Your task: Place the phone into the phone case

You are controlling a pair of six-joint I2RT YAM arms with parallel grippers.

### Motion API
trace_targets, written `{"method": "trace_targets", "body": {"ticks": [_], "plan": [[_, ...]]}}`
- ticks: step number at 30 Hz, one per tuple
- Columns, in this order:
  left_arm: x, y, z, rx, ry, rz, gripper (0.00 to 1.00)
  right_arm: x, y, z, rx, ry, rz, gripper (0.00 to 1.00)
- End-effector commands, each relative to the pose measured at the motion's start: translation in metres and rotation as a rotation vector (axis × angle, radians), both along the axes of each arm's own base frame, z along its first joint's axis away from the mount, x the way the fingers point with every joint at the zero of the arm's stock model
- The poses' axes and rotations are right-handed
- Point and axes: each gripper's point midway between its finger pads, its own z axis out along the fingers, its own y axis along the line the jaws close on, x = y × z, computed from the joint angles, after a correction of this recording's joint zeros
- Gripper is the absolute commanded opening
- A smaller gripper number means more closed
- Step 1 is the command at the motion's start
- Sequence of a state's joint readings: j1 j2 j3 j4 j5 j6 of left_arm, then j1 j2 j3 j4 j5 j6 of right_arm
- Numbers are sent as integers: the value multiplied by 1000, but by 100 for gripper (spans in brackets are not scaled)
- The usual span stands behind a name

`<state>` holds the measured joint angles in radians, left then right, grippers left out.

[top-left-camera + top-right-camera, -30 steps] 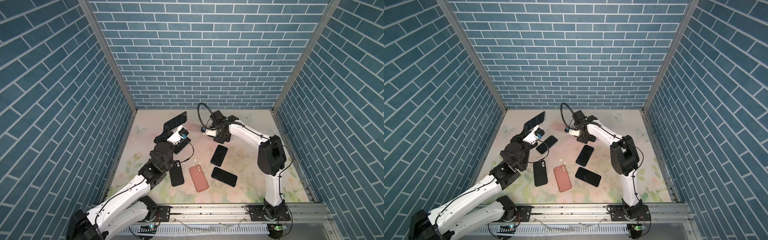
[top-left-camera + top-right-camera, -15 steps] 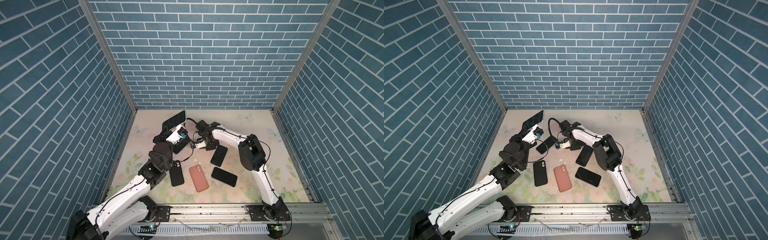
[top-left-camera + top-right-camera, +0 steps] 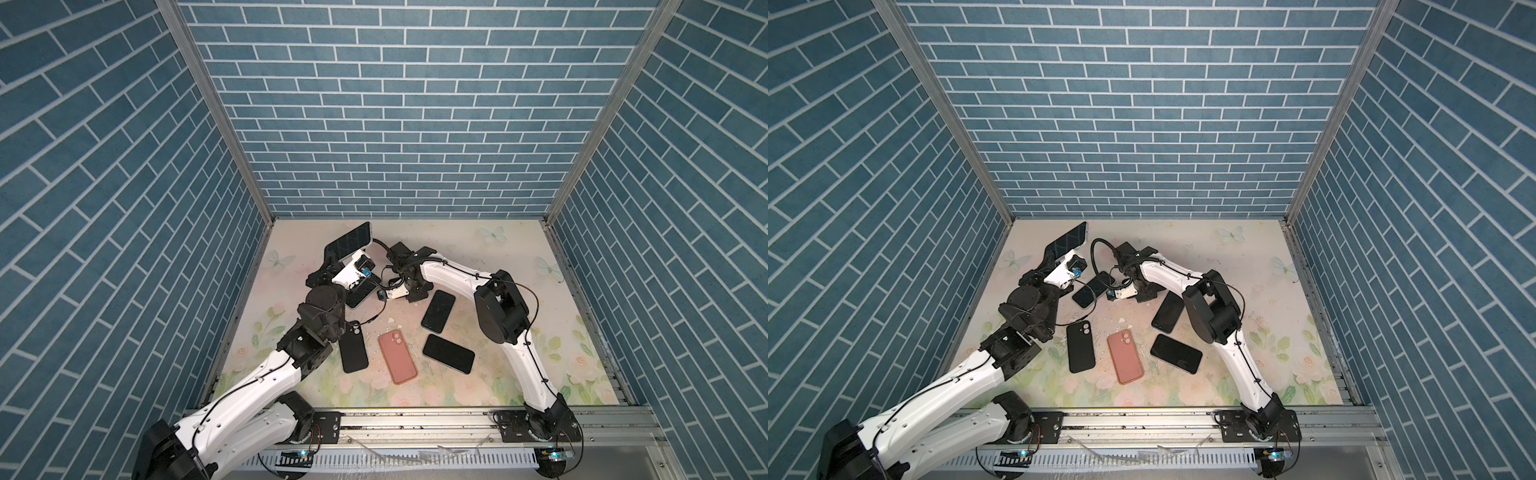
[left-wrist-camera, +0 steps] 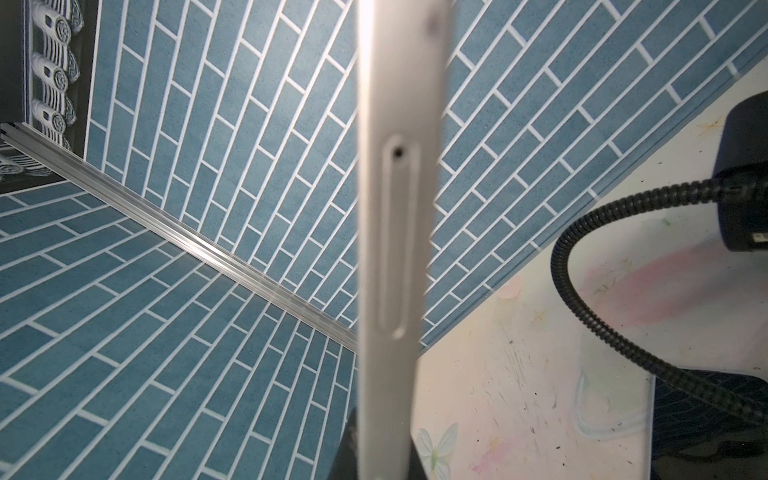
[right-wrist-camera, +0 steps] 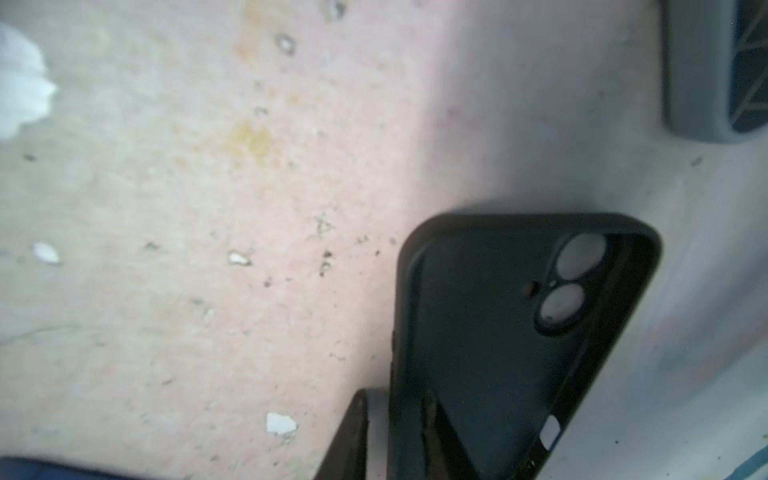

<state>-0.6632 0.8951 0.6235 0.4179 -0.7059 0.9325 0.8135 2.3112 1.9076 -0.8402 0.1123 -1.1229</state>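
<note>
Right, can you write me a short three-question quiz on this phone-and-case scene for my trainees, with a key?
1. Multiple choice: the left gripper holds A) a wallet, B) a phone raised off the table, C) nothing.
2. True or false: the pink case lies flat on the table, with neither gripper touching it.
3. Fill in: the right wrist view shows the table through the camera holes of the black case at the right gripper, so the case is ____.
Key: 1 B; 2 true; 3 empty.
</note>
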Motion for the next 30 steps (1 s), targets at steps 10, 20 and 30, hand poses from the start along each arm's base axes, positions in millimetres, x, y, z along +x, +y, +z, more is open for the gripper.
{"method": "trace_targets", "body": {"ticks": [10,20,30], "plan": [[-3,-8,17,-89,-21,-73,0,-6,-6,149,467,-252,-100,41],[20,-44,-4,-66,98,-158,0,21,-129,282,1311,-125,-1016,52],[-2,-126,-32,-73,264,-642,0,-1,-123,293,1368,912,-1384,68]]}}
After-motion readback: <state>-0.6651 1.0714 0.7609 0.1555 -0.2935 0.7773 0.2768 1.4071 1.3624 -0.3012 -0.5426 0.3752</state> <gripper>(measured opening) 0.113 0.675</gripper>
